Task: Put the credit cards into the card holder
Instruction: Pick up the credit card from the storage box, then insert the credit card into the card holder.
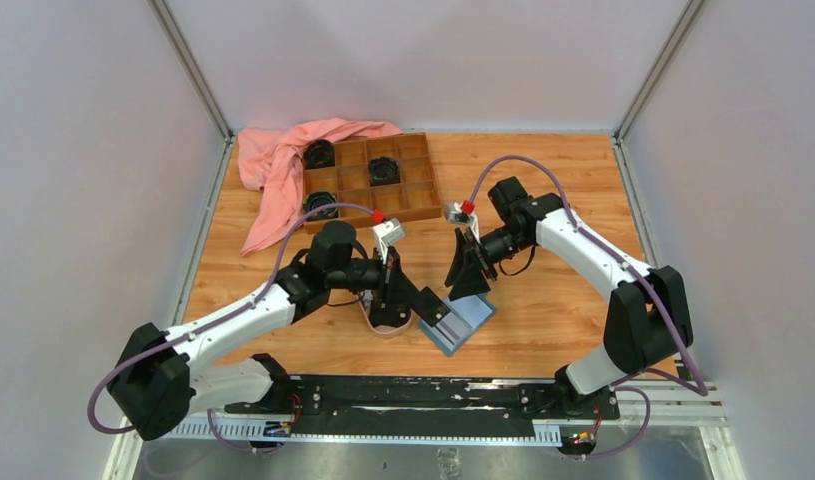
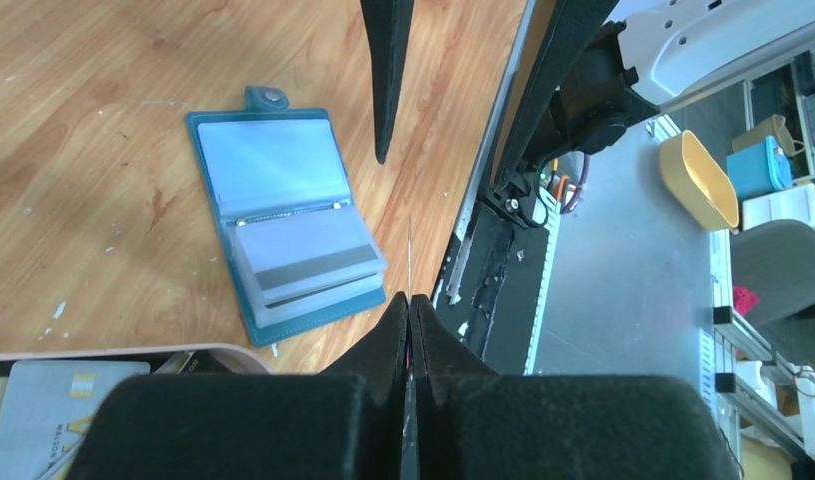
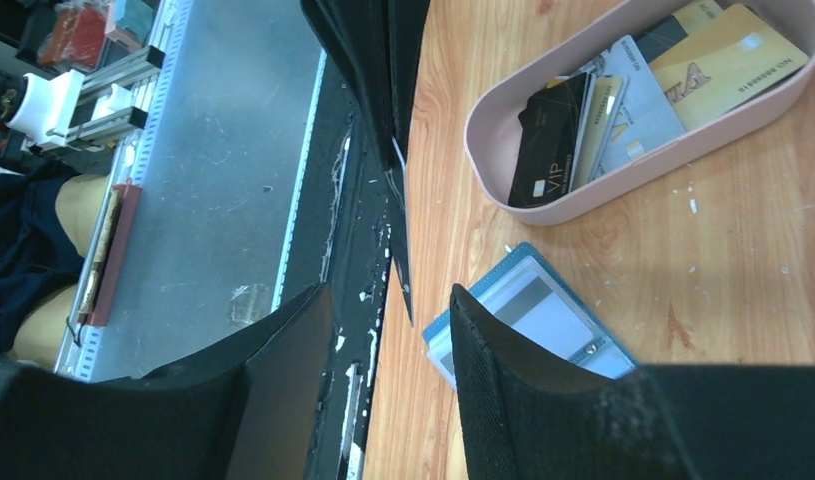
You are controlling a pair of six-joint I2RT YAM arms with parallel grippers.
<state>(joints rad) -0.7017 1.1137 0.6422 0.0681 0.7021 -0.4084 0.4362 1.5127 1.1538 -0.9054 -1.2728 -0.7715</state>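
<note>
Card holder (image 2: 283,215) lay open on the table (image 2: 103,90), one striped card (image 2: 305,262) apparently sleeved. Left gripper (image 2: 410,298) pinched another card (image 3: 403,265) edge-on above it. Right gripper (image 3: 391,300) hung half-open, empty. Several cards (image 3: 728,60) were left in the pink dish (image 3: 633,170).

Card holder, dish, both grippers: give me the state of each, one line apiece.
card holder: open flat on the table, a card in one sleeve.
pink dish: holds several loose cards.
left gripper: shut on a thin card, edge-on.
right gripper: open, empty.
</note>
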